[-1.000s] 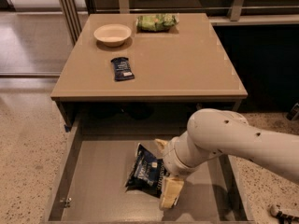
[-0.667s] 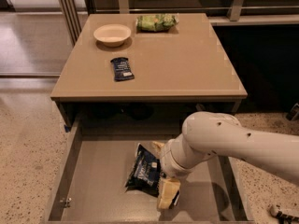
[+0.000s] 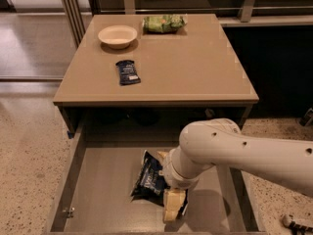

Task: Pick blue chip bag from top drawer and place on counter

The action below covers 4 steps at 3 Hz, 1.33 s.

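Note:
The blue chip bag (image 3: 148, 180), dark navy and crinkled, lies in the middle of the open top drawer (image 3: 98, 180). My gripper (image 3: 168, 181) reaches down into the drawer at the bag's right edge, mostly hidden under my white arm (image 3: 230, 151). It is open: one cream finger (image 3: 173, 205) shows at the near side of the bag and the tip of the other (image 3: 162, 155) at the far side. The bag rests on the drawer bottom. The tan counter (image 3: 195, 67) is above the drawer.
On the counter are a cream bowl (image 3: 117, 35) at the back left, a green chip bag (image 3: 164, 23) at the back, and a small flat dark-blue bar wrapper (image 3: 128, 72) left of centre. The drawer has low side walls. Speckled floor lies on both sides.
My arm and gripper have shifted a little to the left, closer over the blue chip bag. The bag has not moved.

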### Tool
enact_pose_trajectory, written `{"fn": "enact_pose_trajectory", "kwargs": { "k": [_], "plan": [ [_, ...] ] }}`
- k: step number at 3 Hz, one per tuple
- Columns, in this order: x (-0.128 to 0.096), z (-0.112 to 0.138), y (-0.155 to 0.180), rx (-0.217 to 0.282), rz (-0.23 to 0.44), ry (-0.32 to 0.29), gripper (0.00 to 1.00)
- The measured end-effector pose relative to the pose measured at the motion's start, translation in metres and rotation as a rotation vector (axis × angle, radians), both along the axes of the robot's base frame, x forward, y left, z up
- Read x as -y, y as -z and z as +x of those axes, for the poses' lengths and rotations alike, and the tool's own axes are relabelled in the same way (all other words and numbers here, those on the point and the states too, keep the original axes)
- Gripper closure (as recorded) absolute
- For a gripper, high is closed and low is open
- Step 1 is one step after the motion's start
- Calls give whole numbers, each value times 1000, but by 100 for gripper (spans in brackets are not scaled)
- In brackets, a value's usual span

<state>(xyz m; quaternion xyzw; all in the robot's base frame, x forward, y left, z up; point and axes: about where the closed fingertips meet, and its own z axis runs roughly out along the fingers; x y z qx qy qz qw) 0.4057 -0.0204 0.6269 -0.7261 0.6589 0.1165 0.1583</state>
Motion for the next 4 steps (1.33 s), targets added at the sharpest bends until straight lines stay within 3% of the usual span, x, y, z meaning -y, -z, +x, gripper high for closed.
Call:
{"fn": "enact_pose_trajectory", "kwargs": {
  "k": [2,4],
  "plan": [
    [4,-1,18,-13,-14,16,4],
    [4,-1,18,-13,-14,16,50]
  ]
}}
